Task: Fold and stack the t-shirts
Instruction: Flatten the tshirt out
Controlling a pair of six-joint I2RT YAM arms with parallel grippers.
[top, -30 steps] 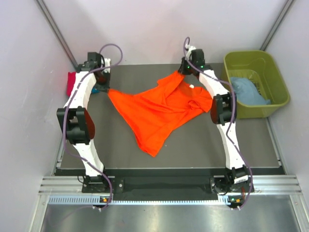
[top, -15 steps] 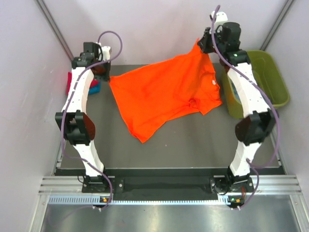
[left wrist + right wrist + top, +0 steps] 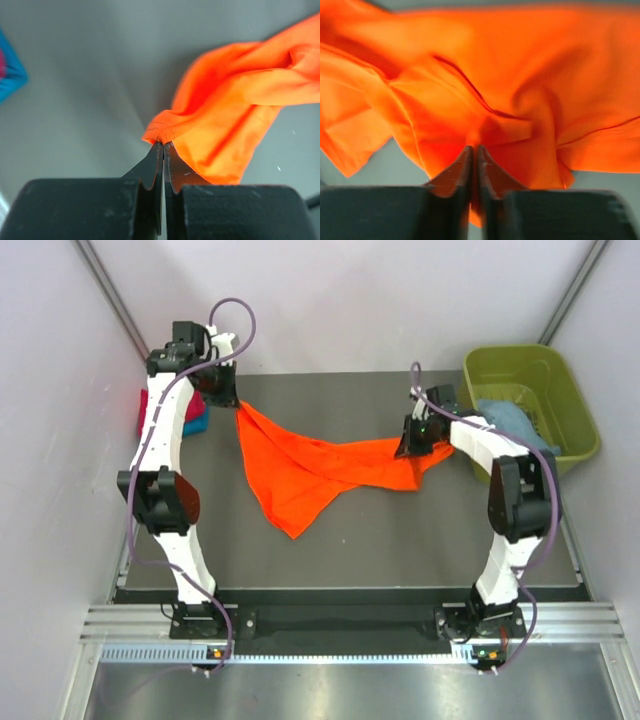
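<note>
L claw (image 3: 163,145) & R claw (image 3: 474,149) pinch orange tee (image 3: 300,475) (R view blurry).

surface: dark grey table (image 3: 400,540) | landmark: olive-green tub (image 3: 585,430) standing on it | just left of tub: crumpled orange t-shirt (image 3: 300,475), its lower part on the surface | far left of tub, well apart: crimson-pink t-shirt (image 3: 147,410) and light blue t-shirt (image 3: 198,426), touching

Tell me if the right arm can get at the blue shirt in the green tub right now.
Probably not yet: the right gripper is shut on the orange t-shirt. The blue shirt lies uncovered in the open tub close beside that arm, so once freed it likely could.
</note>
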